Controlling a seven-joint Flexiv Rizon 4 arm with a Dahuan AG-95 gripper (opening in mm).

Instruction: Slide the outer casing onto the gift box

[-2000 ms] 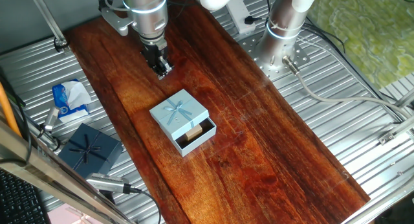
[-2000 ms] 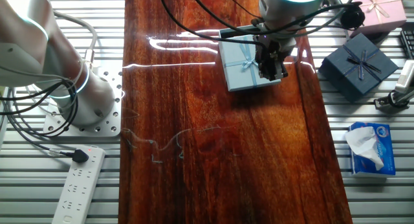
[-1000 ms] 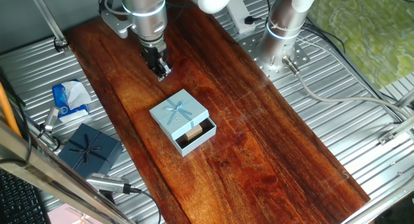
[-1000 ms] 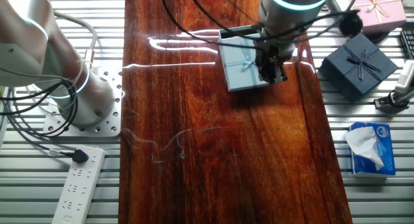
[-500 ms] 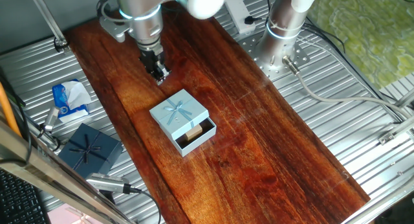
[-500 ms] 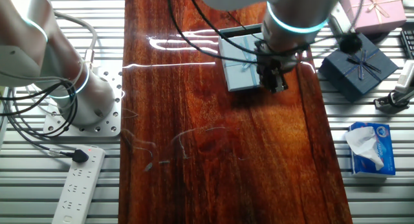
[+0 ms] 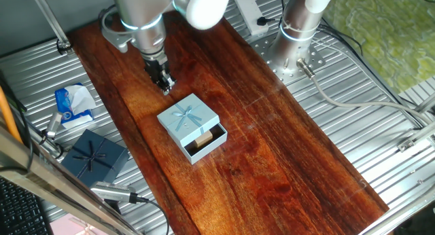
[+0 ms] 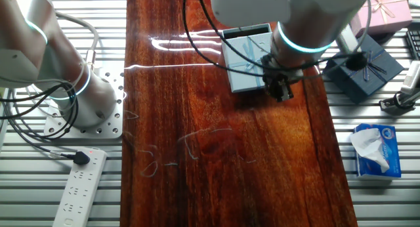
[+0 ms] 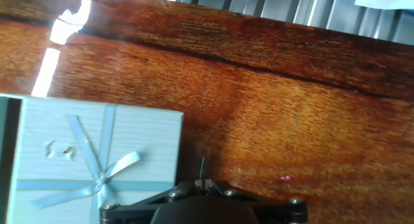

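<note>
The light blue square cardboard outer casing with its pale ribbon bow sits mid-board on the dark wooden tabletop, partly over the light blue gift box, whose dark interior and small tan piece still show at one end. The black two-finger gripper hangs just beside the casing's far edge, apart from it, fingers pressed together and empty.

outer casing: light blue, pale ribbon | table: reddish-brown wood grain
</note>
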